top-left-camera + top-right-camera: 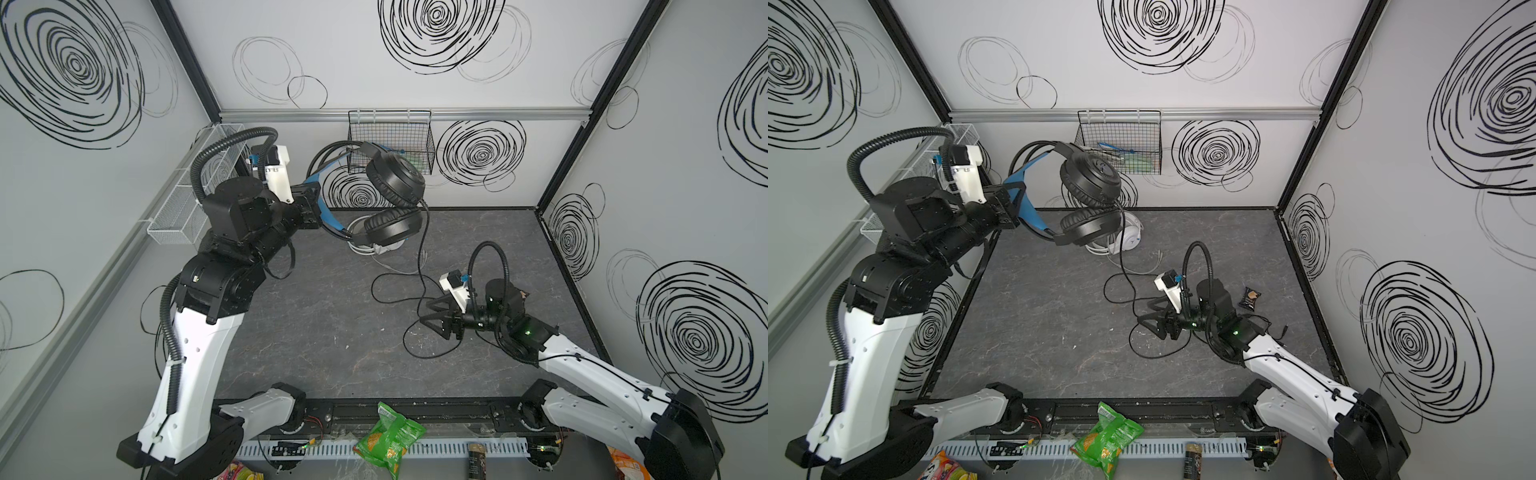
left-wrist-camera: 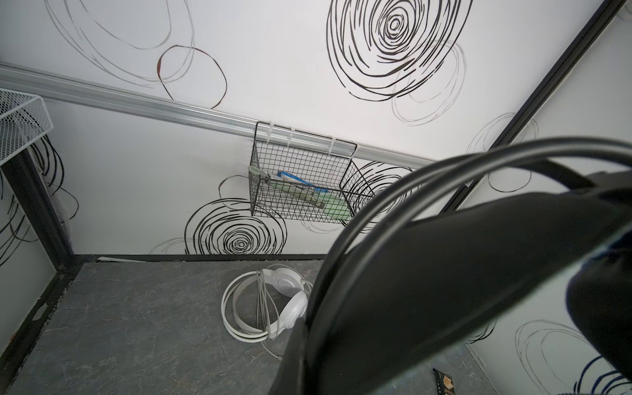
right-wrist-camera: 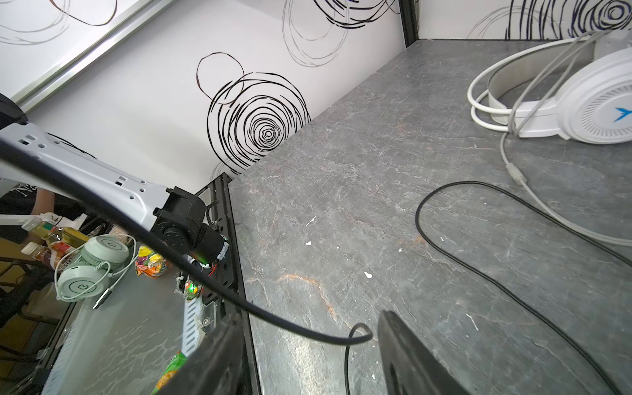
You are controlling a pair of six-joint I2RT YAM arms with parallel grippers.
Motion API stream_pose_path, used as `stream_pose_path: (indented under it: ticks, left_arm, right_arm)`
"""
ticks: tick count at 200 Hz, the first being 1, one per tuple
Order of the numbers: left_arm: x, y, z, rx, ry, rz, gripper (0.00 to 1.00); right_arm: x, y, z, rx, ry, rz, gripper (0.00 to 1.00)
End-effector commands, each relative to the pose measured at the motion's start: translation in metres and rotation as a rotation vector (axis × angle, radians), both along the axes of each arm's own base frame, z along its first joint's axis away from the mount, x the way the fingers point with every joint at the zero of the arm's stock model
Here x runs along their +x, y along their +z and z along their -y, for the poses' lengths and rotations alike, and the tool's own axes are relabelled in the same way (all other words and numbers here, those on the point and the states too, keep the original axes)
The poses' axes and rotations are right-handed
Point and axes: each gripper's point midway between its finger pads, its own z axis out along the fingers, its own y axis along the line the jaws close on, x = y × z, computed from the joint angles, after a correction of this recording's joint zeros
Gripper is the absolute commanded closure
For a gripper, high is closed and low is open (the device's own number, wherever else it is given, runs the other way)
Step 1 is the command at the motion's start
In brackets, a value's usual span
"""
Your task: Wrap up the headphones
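**Black headphones** (image 1: 395, 195) hang in mid-air just in front of the wire basket (image 1: 390, 141). The left pincer (image 1: 318, 203) is closed tight on their blue headband (image 1: 1032, 214), and the earcups are stacked one above the other. Their black cable (image 1: 422, 266) drops to the bench (image 1: 311, 316) and loops across it, well clear of the basket. White headphones (image 1: 376, 247) lie on the bench below the basket, w/ the white cable (image 3: 506, 160) trailing beside them. The right pincer (image 1: 428, 316) is farther from the basket than either headset and sits low over the bench. Its jaws stand apart. In the right wrist view the black cable runs thru the gap, w/ nothing pinched between them.
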Motion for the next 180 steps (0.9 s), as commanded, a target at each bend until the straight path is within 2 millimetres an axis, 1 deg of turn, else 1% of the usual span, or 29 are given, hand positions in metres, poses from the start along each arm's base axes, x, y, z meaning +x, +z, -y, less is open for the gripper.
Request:
stream_pose_path:
  ticks: [1,23,43,56,80,106,148,180]
  left_arm:
    - [-0.008,0.042,-0.003,-0.087,-0.006,0.127,1.00]
    - [-0.008,0.041,0.000,-0.096,-0.019,0.122,1.00]
    - [-0.009,0.040,0.000,-0.100,-0.023,0.116,1.00]
    - [-0.008,0.038,0.001,-0.099,-0.026,0.110,1.00]
    - [-0.007,0.034,0.003,-0.106,-0.034,0.098,1.00]
    - [-0.005,0.032,0.005,-0.113,-0.042,0.091,1.00]
    - [-0.003,0.032,0.003,-0.115,-0.038,0.088,1.00]
    - [-0.004,0.030,0.003,-0.119,-0.041,0.084,1.00]
  right_arm:
    - [-0.013,0.005,0.006,0.002,0.034,0.054,0.31]
    - [-0.015,0.000,0.010,-0.004,0.019,0.064,0.29]
    - [-0.011,0.001,0.009,0.008,0.007,0.069,0.29]
    - [-0.008,0.005,0.004,0.024,0.011,0.075,0.28]
    - [-0.004,0.011,-0.010,0.031,0.059,0.082,0.28]
    - [-0.008,0.015,-0.024,0.020,0.134,0.088,0.30]
    - [-0.009,0.014,-0.032,0.026,0.157,0.098,0.30]
    - [-0.003,0.016,-0.039,0.047,0.141,0.078,0.32]
